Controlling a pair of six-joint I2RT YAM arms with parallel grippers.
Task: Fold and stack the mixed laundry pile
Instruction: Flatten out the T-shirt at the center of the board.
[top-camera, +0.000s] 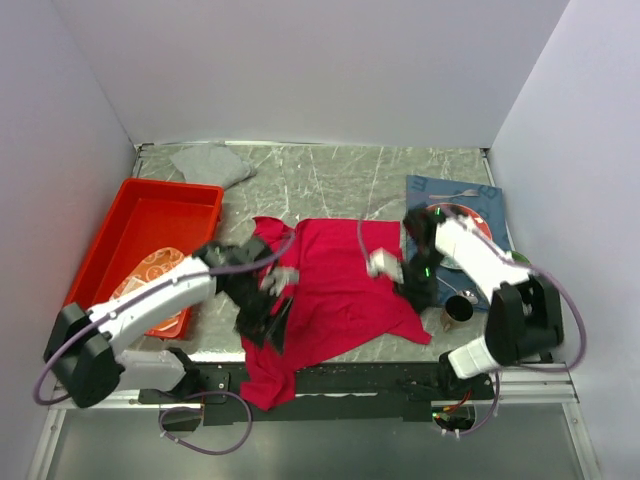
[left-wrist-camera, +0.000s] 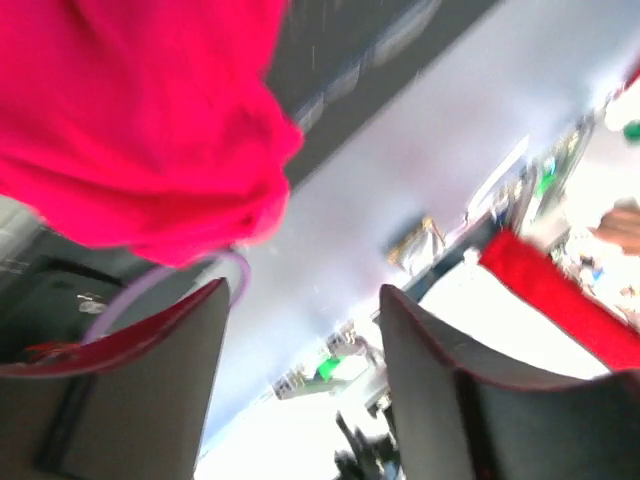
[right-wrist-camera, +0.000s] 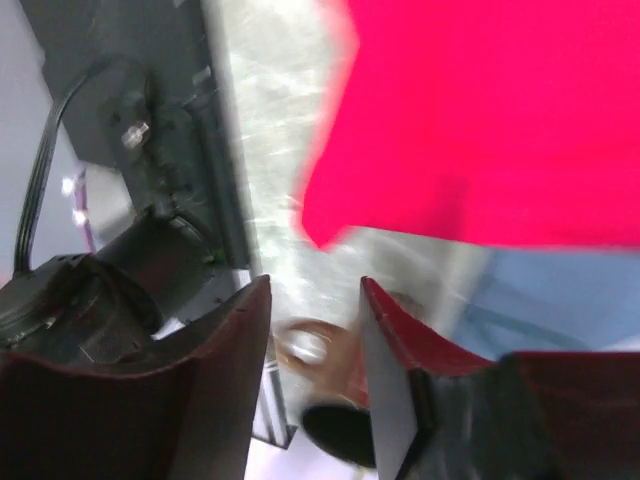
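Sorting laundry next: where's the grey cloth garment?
In the top view, the crumpled grey cloth garment lies far left, just behind the red plastic tray.

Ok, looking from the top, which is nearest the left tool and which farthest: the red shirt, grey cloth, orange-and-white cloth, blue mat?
1. Crimson cloth shirt: beside the left tool, mid-table.
2. Orange-and-white patterned cloth: in the red plastic tray, left side.
3. Crumpled grey cloth garment: back left.
4. Dark blue cloth placemat: far right.
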